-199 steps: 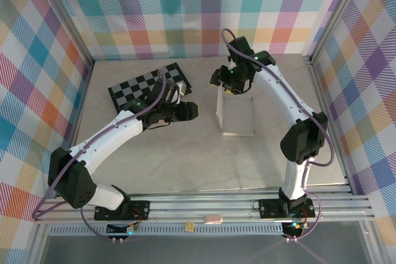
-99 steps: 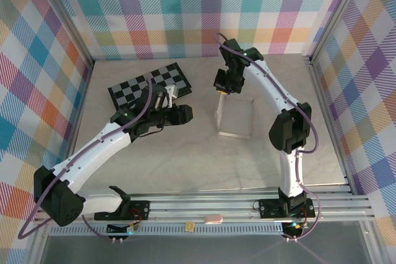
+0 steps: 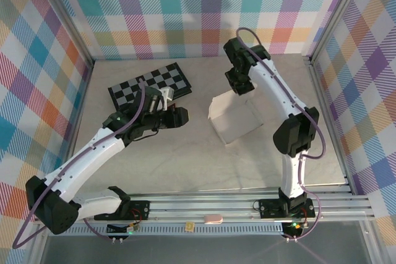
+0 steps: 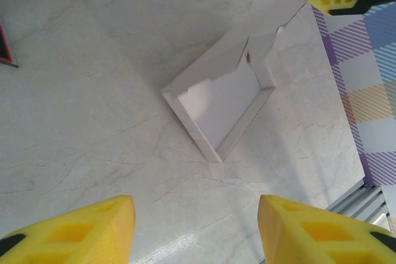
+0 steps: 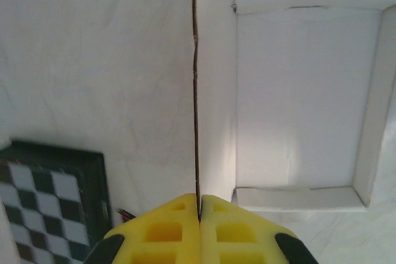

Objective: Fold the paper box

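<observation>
The checkered board (image 3: 150, 86) lies far left. Beside it the left gripper (image 3: 180, 115) hangs with jaws spread, bare tabletop (image 3: 185, 159) between it and the paper box (image 3: 235, 119) at mid-table. The right gripper (image 3: 239, 88) pinches the box's thin far flap.

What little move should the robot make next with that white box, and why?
Probably keep turning the paper box by the pinched flap: the right gripper is shut on that upright flap, while the left gripper hangs open, apart from the box.
</observation>
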